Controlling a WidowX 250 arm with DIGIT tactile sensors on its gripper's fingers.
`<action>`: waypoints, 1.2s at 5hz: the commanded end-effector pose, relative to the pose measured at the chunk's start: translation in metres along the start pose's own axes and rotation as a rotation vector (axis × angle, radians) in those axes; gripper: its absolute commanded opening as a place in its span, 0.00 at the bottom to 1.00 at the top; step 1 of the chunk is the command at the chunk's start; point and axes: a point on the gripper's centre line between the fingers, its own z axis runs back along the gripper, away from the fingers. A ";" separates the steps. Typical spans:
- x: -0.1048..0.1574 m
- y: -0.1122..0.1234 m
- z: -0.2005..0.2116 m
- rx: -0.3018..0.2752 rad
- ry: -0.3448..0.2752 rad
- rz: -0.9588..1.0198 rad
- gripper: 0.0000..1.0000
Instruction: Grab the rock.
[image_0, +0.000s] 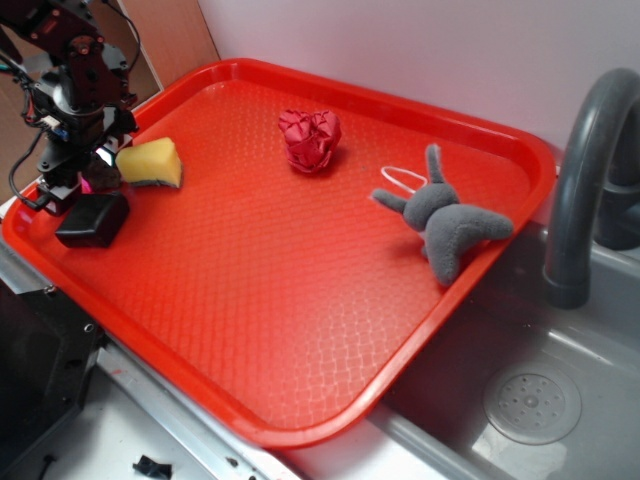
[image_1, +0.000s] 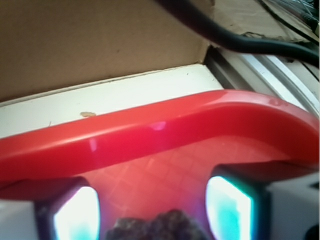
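the rock (image_1: 152, 226), rough, lumpy and likely stiff and fairly heavy for its size, sits by the tray's (image_0: 300, 300) left rim between the parted fingers of the gripper (image_1: 152, 215), which should pinch its widest flanks.

One red plastic tray (image_0: 300, 330) with a raised rim carries the loose items. On it, one yellow sponge wedge (image_0: 151, 162) lies at about ten o'clock, with one glossy black rectangular block (image_0: 93, 221) just below it toward nine o'clock. One red crumpled fabric ball (image_0: 310, 139) sits near twelve o'clock, and one grey plush rabbit toy (image_0: 445, 219) lies at about two o'clock. One rough grey-brown rock (image_1: 155, 227) shows in the wrist view, at six o'clock between the two lit fingers.
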 end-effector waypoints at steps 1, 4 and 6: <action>0.004 0.018 0.032 -0.072 0.069 -0.057 0.00; 0.009 0.015 0.185 -0.361 0.294 -0.728 0.00; -0.030 0.046 0.250 -0.573 0.456 -1.195 0.00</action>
